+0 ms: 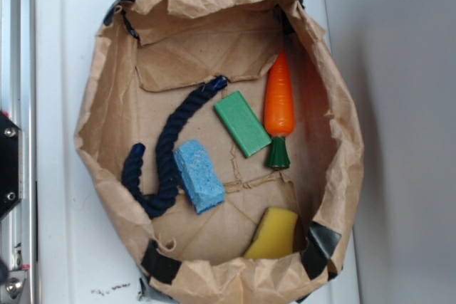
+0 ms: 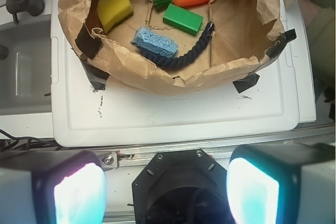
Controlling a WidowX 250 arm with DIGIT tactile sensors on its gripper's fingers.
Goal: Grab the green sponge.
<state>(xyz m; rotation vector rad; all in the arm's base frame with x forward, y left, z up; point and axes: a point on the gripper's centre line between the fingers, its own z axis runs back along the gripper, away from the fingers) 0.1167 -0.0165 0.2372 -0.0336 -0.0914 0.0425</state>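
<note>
No text, label, brand, number or sign can be read in either view. The only marks are a few small black scribbles on the white plastic table near one corner, just outside the crumpled brown paper bag, too small to make out.

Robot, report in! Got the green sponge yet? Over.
End effector open, empty, outside the paper bag. Green sponge flat inside, untouched. Carrot close beside it.

Flat green rectangular sponge boxed in: orange toy carrot just beside one long edge, dark blue twisted rope near the other. Top open. Crumpled brown paper bag wall rings everything.
</note>
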